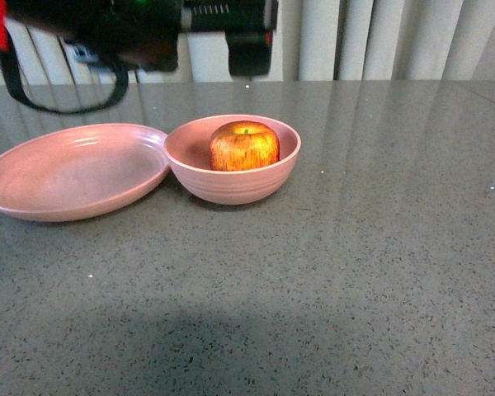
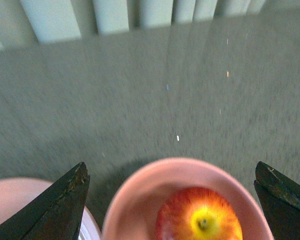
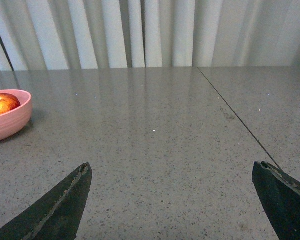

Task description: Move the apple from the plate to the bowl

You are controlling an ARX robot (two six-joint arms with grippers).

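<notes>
Apple [image 1: 244, 146] sits in the bowl [image 1: 256, 186], directly beneath the left pincer [image 2: 172, 200].

Left pincer hangs spread wide and empty above the fruit; right pincer [image 3: 172, 200], equally wide and empty, waits well off to the bowl's side. To finish well, I'd lift straight up, clear of the bowl rim and the bare plate [image 1: 33, 194] touching it on the desk [image 1: 355, 280].

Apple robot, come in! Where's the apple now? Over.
Both grippers open, holding nothing. Apple sits in bowl. Plate bare. Nothing in the way.
</notes>
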